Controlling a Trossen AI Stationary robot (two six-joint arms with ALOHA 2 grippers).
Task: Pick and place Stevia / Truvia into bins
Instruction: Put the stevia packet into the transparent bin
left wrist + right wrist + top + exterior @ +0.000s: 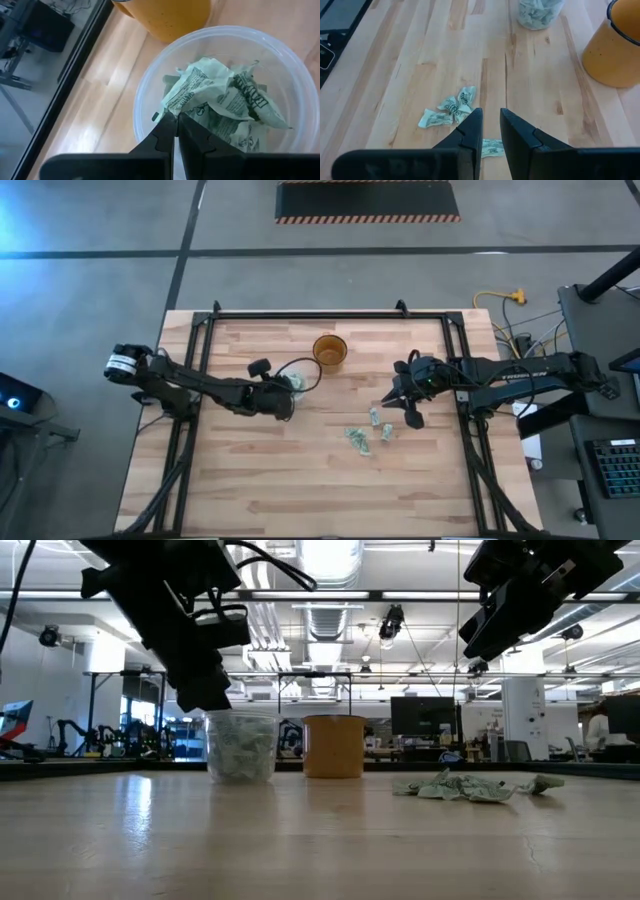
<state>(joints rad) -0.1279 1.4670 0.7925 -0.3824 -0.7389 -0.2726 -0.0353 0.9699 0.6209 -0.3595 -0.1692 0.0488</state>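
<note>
The translucent cup (297, 380) (240, 746) stands on the table beside the amber cup (329, 351) (333, 745) and holds several crumpled green-white sachets (240, 107). My left gripper (287, 397) (176, 119) hovers at the cup's rim, shut on a sachet. More sachets (365, 432) (470, 786) (449, 111) lie flat on the wood right of centre. My right gripper (405, 410) (491, 125) hangs nearly shut above them, touching nothing; one sachet (491, 146) shows between its fingers, lower down. My left gripper pinches one sachet by its end (172, 102), right at the fingertips, coming from above and slanting down over the cup's rim (142, 92). The sachet reaches forward from the fingers and lies over the others inside the cup.
Black frame rails (205, 340) run along the table's left, right and far edges. Bare wood (300, 480) spreads across the near half. The two cups stand close together near the far middle.
</note>
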